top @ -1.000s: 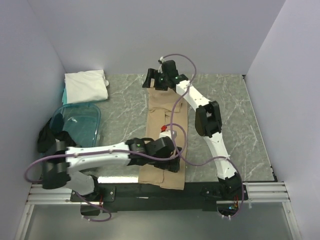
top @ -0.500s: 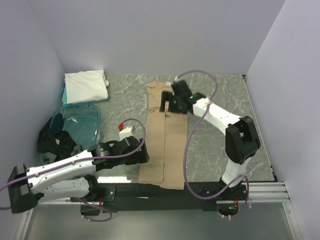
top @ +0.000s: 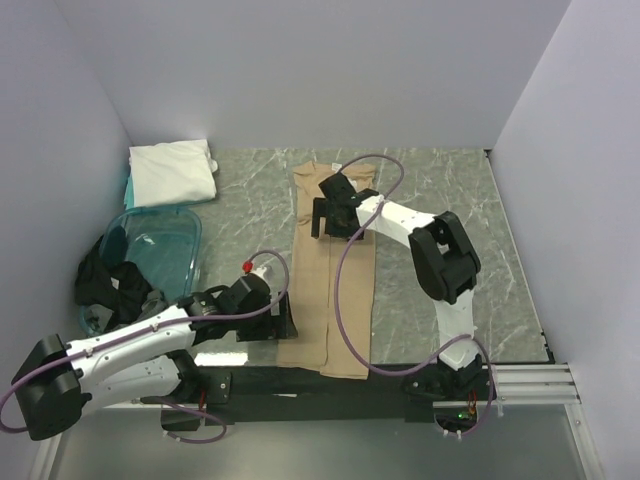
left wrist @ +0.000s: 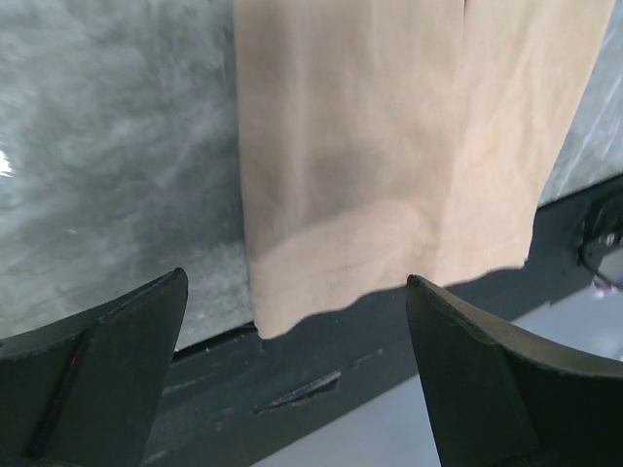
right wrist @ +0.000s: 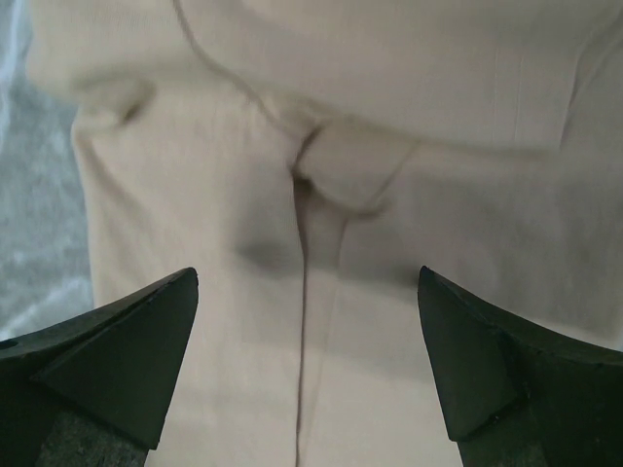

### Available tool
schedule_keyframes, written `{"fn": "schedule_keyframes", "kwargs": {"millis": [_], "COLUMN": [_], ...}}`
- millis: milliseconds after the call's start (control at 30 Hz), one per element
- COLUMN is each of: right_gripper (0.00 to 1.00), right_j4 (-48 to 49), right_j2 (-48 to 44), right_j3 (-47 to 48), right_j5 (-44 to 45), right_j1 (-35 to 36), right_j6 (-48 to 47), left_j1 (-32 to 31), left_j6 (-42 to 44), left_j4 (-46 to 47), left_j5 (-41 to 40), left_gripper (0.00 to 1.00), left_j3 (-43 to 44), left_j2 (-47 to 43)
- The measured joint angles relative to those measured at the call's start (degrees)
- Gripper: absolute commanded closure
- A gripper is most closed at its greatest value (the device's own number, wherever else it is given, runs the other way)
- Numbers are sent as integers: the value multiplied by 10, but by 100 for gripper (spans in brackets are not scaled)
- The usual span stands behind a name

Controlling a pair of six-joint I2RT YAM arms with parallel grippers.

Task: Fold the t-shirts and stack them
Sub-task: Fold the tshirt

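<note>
A tan t-shirt (top: 335, 270) lies folded into a long narrow strip down the middle of the table, its near end hanging over the front edge. My left gripper (top: 285, 322) is open and empty just left of that near end; its wrist view shows the tan hem (left wrist: 389, 224) ahead of the fingers. My right gripper (top: 322, 215) is open and empty, hovering over the far part of the strip; its wrist view shows the folded tan cloth (right wrist: 311, 195) between the fingers. A folded white t-shirt (top: 172, 172) lies at the back left.
A clear blue bin (top: 150, 250) stands at the left with dark clothing (top: 105, 280) spilling from it. A black strip (left wrist: 321, 379) runs along the table's front edge. Grey walls enclose the table on three sides.
The left gripper has left the shirt's near end and moved out to its left side. The right gripper came back from the collar end to hover over the upper strip.
</note>
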Motion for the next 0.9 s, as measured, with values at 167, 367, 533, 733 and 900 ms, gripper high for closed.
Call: {"fn": "schedule_keyframes", "kwargs": {"millis": [167,367,533,733,900], "right_gripper": [0,0,0,0,0], "right_j4": [-4,11,5,22,43], "right_j2": [54,76,89,32,-116], "right_j3": [53,88,122,96,-25], "right_j5": [6,-13,-20,-18,-20], "right_j1": [-10,-30,-37,-38,-38], "right_j6": [-5,-27,-53,-68,-62], "left_j1": [0,0,0,-4,-9], "left_j6": [-1,-9,-16,-26,-37], "left_j4": [43,70,92,94,80], "left_j5": [54,87,111,133,136], "left_gripper": [1,14,45,64,71], "left_j3": [-37,-60,-68,-87,-97], "left_j2": [2,22,38,43,34]}}
